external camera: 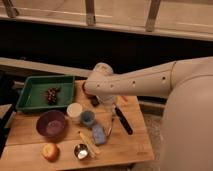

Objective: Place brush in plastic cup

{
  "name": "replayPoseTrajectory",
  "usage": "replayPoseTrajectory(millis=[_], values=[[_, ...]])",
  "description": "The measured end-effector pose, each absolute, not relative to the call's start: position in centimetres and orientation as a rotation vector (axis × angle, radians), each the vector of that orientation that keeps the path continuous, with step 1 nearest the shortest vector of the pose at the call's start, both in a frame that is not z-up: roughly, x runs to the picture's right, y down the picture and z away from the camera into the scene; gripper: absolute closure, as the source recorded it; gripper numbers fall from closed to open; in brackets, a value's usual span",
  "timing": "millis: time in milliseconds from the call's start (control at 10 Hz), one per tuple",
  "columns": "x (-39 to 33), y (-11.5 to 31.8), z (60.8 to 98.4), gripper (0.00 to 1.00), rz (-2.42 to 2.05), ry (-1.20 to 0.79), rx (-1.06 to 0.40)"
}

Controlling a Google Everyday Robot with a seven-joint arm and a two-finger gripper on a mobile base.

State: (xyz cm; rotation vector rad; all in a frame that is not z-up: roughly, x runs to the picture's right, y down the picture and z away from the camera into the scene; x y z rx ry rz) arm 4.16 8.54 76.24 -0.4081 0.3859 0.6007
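Brush [123, 120] shows against the table [136, 146] by the gripper [107, 100], whose grip I cannot tell

Black-handled brush [124, 122] is seen diagonal, right of centre, by the gripper [106, 99], whose grip I cannot tell; white cup [74, 110] and blue cup [88, 118] stand upright to its left.

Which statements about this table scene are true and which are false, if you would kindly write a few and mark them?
1. The long black-handled brush shows against the right part of the wooden table. True.
2. The round purple bowl sits inside the green rectangular tray. False: it stands on the table in front of the tray.
3. The gripper hangs over the table's back part, just right of the tray. True.
4. It is clear to see whether the gripper holds the brush. False: I cannot tell its grip.
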Motion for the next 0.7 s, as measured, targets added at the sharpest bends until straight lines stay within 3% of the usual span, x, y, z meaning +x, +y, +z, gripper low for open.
replayPoseTrajectory(millis=[700], values=[[-1.2,9.5,77.5,0.92,0.275,0.34,-0.431]])
